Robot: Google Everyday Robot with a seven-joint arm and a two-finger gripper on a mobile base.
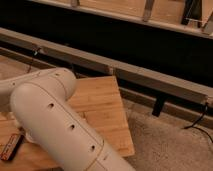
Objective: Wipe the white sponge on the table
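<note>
The table (101,102) is a low light bamboo plank top in the lower left of the camera view. My big white arm (59,131) lies across it, with the elbow near the table's left part, and covers much of the top. The gripper is not in view; the arm runs out of the picture at the left edge. The white sponge is hidden or out of view.
A small flat orange and dark packet (11,147) lies on the table at the lower left, beside the arm. A grey metal rail (150,76) on black legs runs behind the table. Speckled floor (165,147) and a black cable (200,126) are to the right.
</note>
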